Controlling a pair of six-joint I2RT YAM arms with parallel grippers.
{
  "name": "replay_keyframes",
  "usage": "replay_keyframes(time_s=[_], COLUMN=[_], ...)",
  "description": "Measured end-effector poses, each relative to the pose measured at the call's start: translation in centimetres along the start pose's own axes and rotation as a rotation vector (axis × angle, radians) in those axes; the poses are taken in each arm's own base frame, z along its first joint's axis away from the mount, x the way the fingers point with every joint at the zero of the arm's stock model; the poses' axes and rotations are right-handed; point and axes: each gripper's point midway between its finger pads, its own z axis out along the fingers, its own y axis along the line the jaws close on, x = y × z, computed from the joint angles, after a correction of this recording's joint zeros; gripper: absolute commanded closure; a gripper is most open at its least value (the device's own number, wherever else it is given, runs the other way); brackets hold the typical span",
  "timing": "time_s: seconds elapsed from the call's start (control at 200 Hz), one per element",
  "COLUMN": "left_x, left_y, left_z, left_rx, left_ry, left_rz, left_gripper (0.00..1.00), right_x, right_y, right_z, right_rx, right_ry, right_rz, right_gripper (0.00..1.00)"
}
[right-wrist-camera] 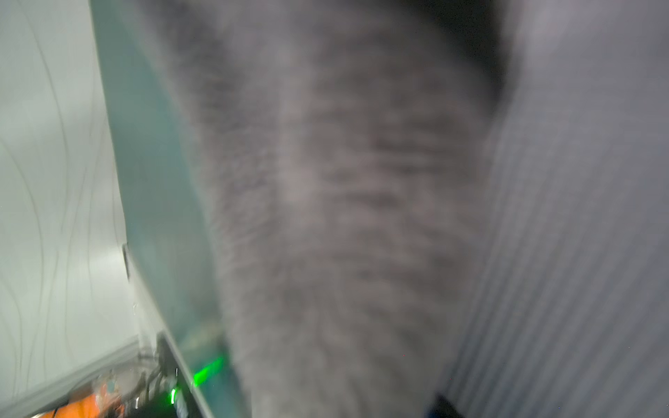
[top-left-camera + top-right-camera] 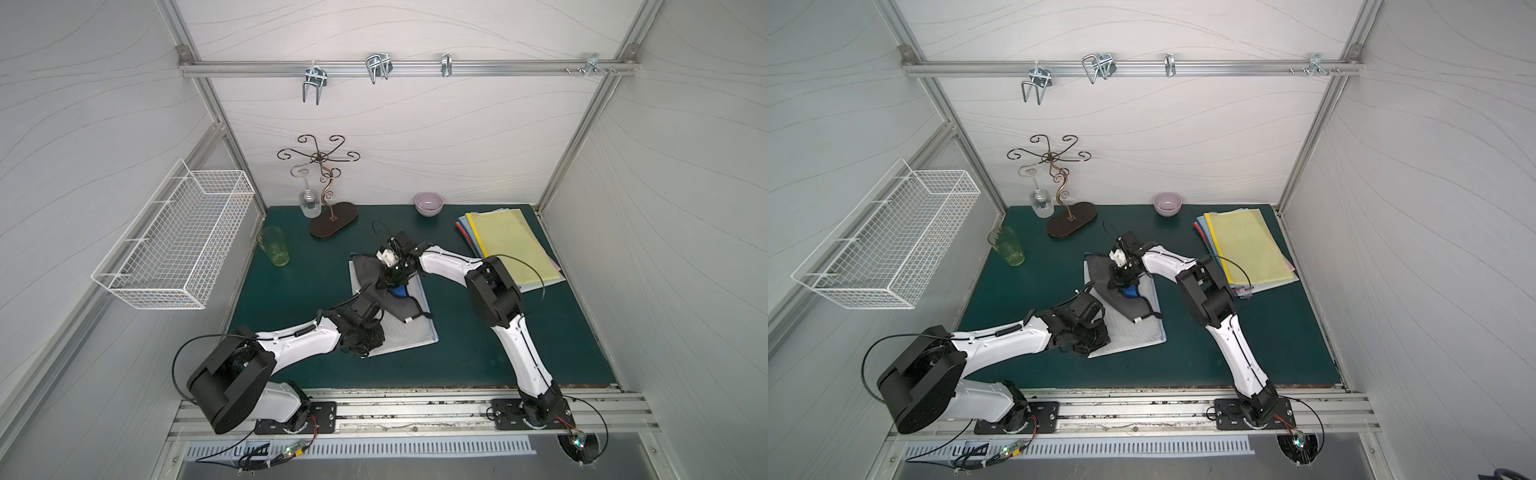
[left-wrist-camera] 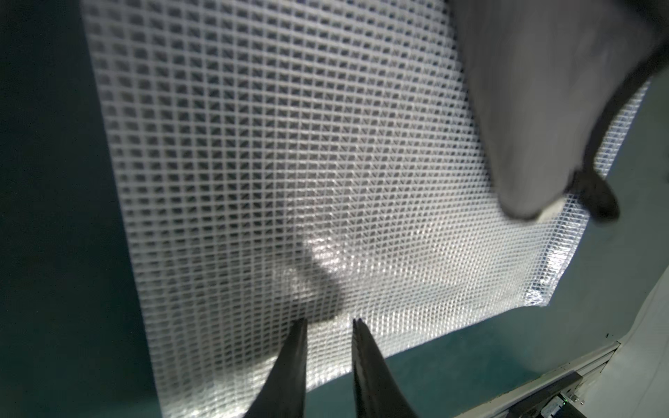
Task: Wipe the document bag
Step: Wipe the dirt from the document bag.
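As it lies flat near the centre of the dark green mat (image 2: 478, 353), the document bag (image 2: 409, 332) (image 2: 1133, 332) sits skewed to the mat's edges. It is a rectangular pouch of translucent white plastic with a woven grid texture, glossy where the light catches it in the left wrist view (image 3: 289, 163).

A grey cloth (image 2: 368, 272) (image 2: 1100, 270), fuzzy and soft-piled, is draped diagonally over the bag's far half. One corner carries a small white tag. The cloth fills the right wrist view (image 1: 344, 217), which is heavily blurred.

Right gripper (image 2: 390, 282) (image 2: 1119, 280): jaws closed, pinching a bunched fold of the grey cloth, directly above the bag.

Left gripper (image 3: 329, 320): thin dark fingers (image 3: 293, 362) a narrow gap apart, nothing between them. The tips are at the mesh surface near the bag's near-left corner; I cannot tell whether they touch it.

Edges: the bag's near edge and near-right corner are uncovered and flat (image 3: 535, 296).

Open room: bare mat lies to the right of the bag and on its near side.

- Stack of plastic folders with a yellow one on top (image 2: 511, 245): far right, well apart from the bag.
- Lilac ceramic bowl (image 2: 429, 203): by the back wall.
- Curled wire stand on an oval wooden base (image 2: 332, 224): by the back wall.
- Green glass tumbler (image 2: 274, 247): at the left edge.
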Motion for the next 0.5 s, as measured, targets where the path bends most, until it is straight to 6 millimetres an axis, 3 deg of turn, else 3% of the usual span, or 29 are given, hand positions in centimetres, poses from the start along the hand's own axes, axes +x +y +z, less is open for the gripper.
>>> replay_keyframes(time_s=[0.06,0.105,0.165,0.22,0.335,0.5], left_x=[0.0,0.0,0.0,0.0,0.0,0.0], left_y=[0.0,0.0,0.0,0.0,0.0,0.0], left_z=[0.0,0.0,0.0,0.0,0.0,0.0], left_rx=[0.000,0.000,0.000,0.000,0.000,0.000], left_ry=[0.000,0.000,0.000,0.000,0.000,0.000], left_rz=[0.000,0.000,0.000,0.000,0.000,0.000], left_gripper=[0.75,0.75,0.75,0.75,0.75,0.75], right_x=[5.0,7.6,9.4,9.4,5.1,-6.6], right_y=[0.1,-0.2,-1.4,-2.8,-5.9,-9.0], right_z=[-0.6,-1.4,-2.7,-4.1,-7.0,-9.0], right_rx=[0.020,0.052,0.108,0.169,0.257,0.313], right_ry=[0.076,0.112,0.124,0.100,-0.018,-0.234], right_rz=[0.016,0.029,0.050,0.073,0.121,0.115], right_gripper=[1.00,1.00,1.00,1.00,1.00,1.00])
